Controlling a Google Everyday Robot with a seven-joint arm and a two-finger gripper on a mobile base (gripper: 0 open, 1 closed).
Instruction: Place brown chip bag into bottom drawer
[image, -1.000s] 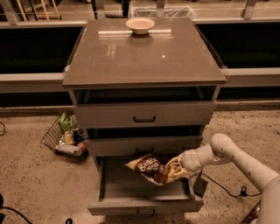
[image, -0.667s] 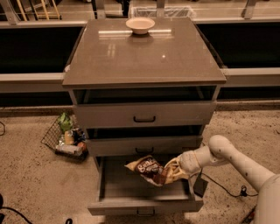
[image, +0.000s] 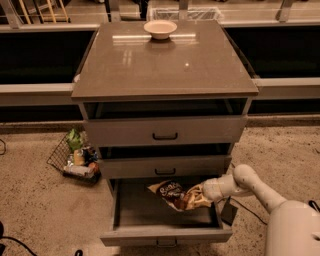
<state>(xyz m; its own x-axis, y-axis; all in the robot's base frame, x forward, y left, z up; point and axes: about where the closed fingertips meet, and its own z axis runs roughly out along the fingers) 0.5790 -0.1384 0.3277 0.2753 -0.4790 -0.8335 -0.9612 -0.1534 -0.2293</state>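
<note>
The brown chip bag (image: 176, 195), tan-yellow with a dark panel and white script, hangs over the inside of the open bottom drawer (image: 165, 234). My gripper (image: 201, 192) reaches in from the right and is shut on the bag's right end, holding it a little above the drawer floor. The bottom drawer is pulled well out, its small dark handle at the lower edge. The two drawers above it stick out only slightly.
A small pale bowl (image: 160, 29) sits at the back of the cabinet top (image: 165, 65). A wire basket (image: 75, 159) with groceries lies on the floor left of the cabinet. A railing runs behind. My white arm (image: 260, 192) comes in from the lower right.
The bag and gripper have moved down into the open drawer.
</note>
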